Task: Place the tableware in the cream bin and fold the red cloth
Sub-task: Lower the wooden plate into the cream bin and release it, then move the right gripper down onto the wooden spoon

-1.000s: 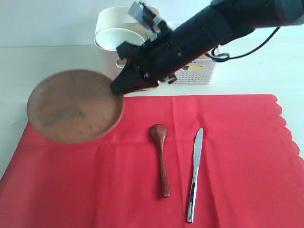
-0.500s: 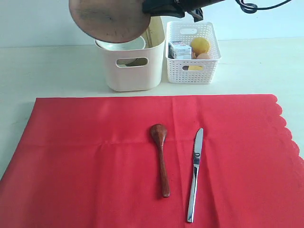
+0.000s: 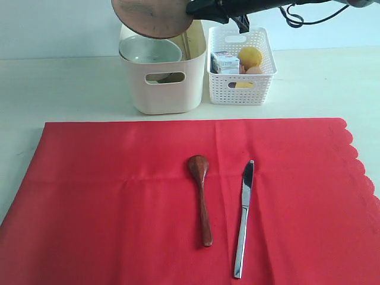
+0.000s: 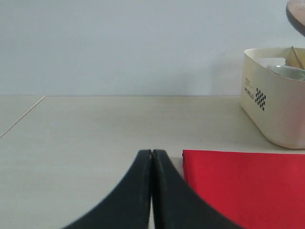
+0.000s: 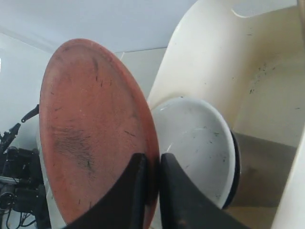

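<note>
Clamped with the right fingers (image 5: pixel 136 191) on the rim of a round brown plate (image 3: pixel 151 16), one finger on each face. Held tilted, up in the air, over the open top of the tall cream plastic bin (image 3: pixel 163 89). Below those fingers, inside the bin: a pale green-white bowl (image 3: pixel 151 50), leaning on something dark grey, unclear what. Also thin wooden chopsticks (image 3: pixel 187 44), standing against the bin wall on the basket side. Just beside the bin, under the right arm: a small white lattice basket (image 3: pixel 240 89) with a yellow lemon (image 3: pixel 250 56), a blue-and-white milk carton (image 3: pixel 224 61) and other small food bits. Well away from the right fingers: a large bright red cloth (image 3: pixel 107 202), spread flat and unfolded on the pale worktop (image 3: pixel 65 89), scalloped along one edge. On the cloth, far from both sets of fingers: a dark wooden spoon (image 3: pixel 202 199) and a long silver table knife (image 3: pixel 243 217), side by side, not touching. Pressed together on nothing: the left fingers (image 4: pixel 138 191), high over bare worktop, just off a corner of the red cloth, with the cream bin farther ahead of them.
</note>
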